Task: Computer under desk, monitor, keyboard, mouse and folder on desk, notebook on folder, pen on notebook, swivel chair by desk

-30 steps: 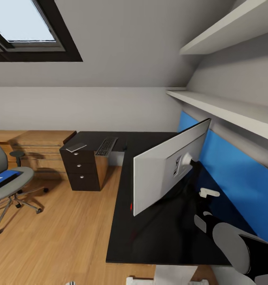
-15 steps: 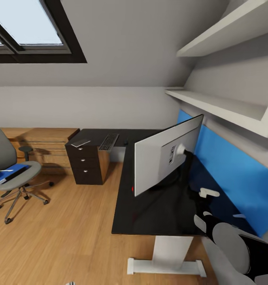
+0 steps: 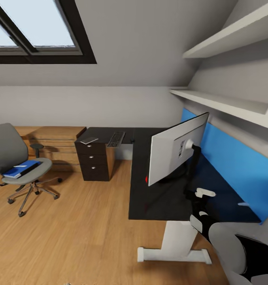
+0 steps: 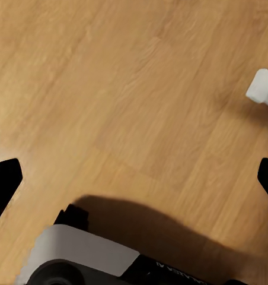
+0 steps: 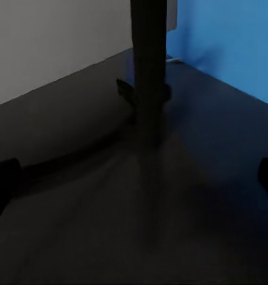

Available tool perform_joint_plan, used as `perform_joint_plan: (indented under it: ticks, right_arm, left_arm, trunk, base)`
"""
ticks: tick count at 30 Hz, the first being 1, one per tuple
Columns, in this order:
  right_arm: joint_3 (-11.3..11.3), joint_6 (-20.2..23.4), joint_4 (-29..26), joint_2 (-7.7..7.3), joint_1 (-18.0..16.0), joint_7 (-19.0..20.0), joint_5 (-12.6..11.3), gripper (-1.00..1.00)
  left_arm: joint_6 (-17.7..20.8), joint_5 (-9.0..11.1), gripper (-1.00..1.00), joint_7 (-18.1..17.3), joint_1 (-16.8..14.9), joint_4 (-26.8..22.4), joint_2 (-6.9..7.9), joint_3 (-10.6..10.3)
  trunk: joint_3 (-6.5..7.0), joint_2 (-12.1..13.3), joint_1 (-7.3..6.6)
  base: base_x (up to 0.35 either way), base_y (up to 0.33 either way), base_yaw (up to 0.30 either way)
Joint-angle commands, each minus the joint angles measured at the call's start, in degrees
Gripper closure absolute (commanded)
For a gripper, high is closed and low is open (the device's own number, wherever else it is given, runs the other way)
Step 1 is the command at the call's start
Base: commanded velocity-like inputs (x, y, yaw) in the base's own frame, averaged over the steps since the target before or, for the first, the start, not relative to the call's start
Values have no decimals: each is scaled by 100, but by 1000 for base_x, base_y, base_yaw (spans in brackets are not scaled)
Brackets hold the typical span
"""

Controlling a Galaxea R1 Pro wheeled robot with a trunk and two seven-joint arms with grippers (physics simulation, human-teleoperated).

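By the wall shelves, the monitor (image 3: pixel 176 152) stands on the desk (image 3: pixel 157 198), its stand just ahead of the right gripper (image 5: pixel 134 172), jaws spread wide and empty, the nearer arm.

Right gripper (image 5: pixel 134 172) apparently spread wide, held low; left gripper (image 4: pixel 134 178) likewise.

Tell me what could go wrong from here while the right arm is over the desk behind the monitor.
1. The right gripper sits open just off the monitor's thin black stand; a careless swing could knock the screen over.
2. The monitor turns its white back toward the wall side, so it may need turning, which risks sliding it toward the desk edge.
3. The folder lies on the swivel chair, which could roll when reached for.
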Motion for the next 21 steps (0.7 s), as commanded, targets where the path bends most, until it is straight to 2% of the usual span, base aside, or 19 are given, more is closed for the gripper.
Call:
perform_joint_plan:
  ticks: [1, 6, 11, 16, 21]
  right_arm:
    - [-29, -16, 8, 20, -7, -38, 51, -100]
    - [-29, -5, 7, 83, -7, -46, 56, -100]
    - [-29, -1, 7, 93, -7, -47, 57, -100]
    - [-35, -8, 6, 95, -7, -40, 63, -100]
    - [-33, 14, 2, 102, -7, -52, 49, -100]
  left_arm:
    - [-44, 60, -100, 28, 1, 1, -3, 4]
    - [-737, 26, -100, 28, 1, 248, -5, -4]
    - [-946, 11, -100, 28, 1, 324, -10, -9]
    - [-1190, 5, -100, 28, 1, 357, -24, -27]
    - [-1794, 0, -100, 36, 1, 552, -33, -35]
  trunk:
    - [-6, -5, 0]
    - [-6, -5, 0]
    - [-6, -5, 0]
    - [-6, -5, 0]
    - [-6, -5, 0]
  base:
    - [-46, 325, 0]
    - [-18, 333, 0]
    - [-4, 300, 0]
    - [-1, 82, 0]
    - [0, 15, 0]
